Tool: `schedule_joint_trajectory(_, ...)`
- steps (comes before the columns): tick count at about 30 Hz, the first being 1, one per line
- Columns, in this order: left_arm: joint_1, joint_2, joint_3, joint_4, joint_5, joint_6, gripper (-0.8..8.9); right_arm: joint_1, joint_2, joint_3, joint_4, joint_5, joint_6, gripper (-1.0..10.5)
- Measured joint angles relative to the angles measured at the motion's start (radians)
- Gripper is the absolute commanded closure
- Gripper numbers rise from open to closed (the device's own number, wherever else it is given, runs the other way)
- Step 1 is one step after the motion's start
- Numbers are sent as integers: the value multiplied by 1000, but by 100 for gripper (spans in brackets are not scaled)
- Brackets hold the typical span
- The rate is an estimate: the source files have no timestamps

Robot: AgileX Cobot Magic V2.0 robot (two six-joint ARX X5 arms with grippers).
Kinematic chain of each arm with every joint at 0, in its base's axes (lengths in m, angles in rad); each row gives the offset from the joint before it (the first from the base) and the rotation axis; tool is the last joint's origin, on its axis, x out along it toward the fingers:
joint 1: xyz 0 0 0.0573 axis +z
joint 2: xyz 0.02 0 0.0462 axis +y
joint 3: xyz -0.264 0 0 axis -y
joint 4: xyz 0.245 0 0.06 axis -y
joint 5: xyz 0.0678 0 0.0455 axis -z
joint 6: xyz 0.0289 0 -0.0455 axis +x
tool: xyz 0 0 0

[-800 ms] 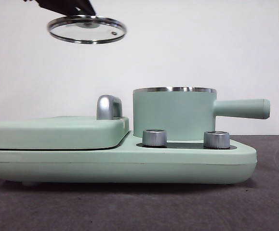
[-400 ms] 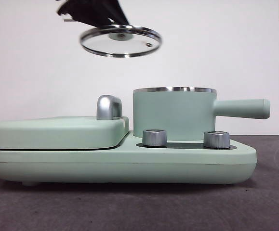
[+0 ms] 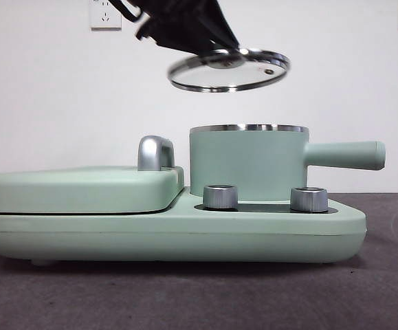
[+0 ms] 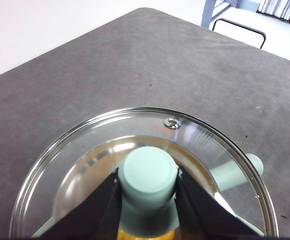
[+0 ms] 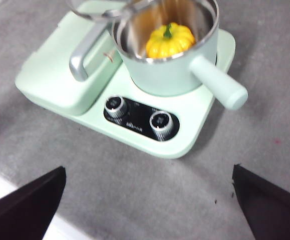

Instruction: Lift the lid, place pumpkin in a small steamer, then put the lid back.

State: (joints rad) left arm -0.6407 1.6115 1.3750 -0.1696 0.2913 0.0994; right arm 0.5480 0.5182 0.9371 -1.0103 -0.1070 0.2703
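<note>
since a second ago the lid point(image 3: 229, 69) had travelled rightward and lower, hanging tilted above the small steamer point(image 3: 249, 161), not yet seated. left wrist view: the left gripper point(image 4: 148, 186) was clamped on the lid's knob point(image 4: 150, 174). right wrist view: the pumpkin point(image 5: 170, 41) already sat inside the steamer; the right gripper point(image 5: 147, 200) waited spread wide, empty.
</note>
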Motion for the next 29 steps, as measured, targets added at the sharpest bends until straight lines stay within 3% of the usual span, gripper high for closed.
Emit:
schedule_joint_trajectory(9,-14,90,0,94,0,13,798,0,0,0,35,-25,12,410)
schedule_joint_trajectory(29,-14,163,0,96,0,83,798,0,-1,0,35,-24,26,411)
